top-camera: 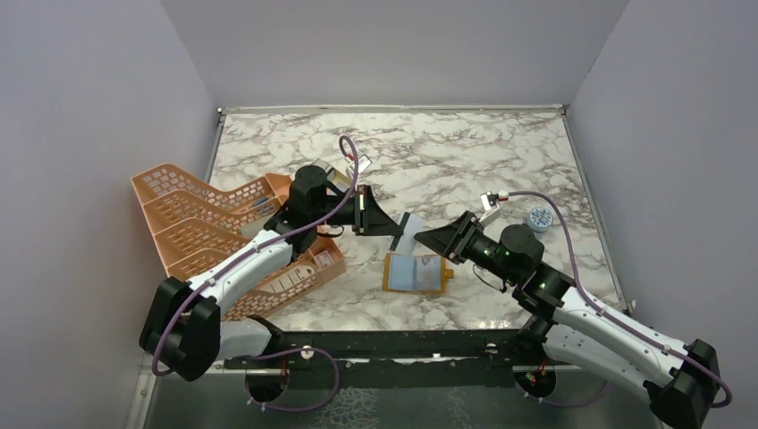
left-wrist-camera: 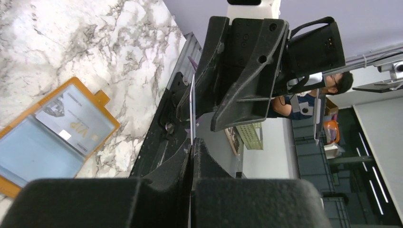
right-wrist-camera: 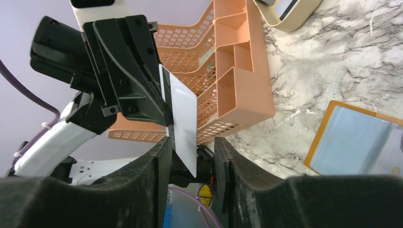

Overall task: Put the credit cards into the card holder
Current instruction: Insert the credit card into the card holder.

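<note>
Open card holder (top-camera: 416, 273) lying pockets-up on the marble desk (top-camera: 465, 161), in front of the two arms. One credit card (left-wrist-camera: 71, 124), marked VIP, sits in a pocket of one half. Off the desk, the left claw (left-wrist-camera: 192, 148) pinches a second card (right-wrist-camera: 184, 118) by one end. The right claw (right-wrist-camera: 191, 154), jaws parted, straddles its free end. A peach lattice rack (top-camera: 210, 228) stands at the left.

A robotics lab is indicated: a marble-patterned table (top-camera: 465, 152) is enclosed by plain grey panels (top-camera: 80, 134), and a person (left-wrist-camera: 309, 100) is glimpsed beyond it under ceiling light strips (left-wrist-camera: 375, 187).
</note>
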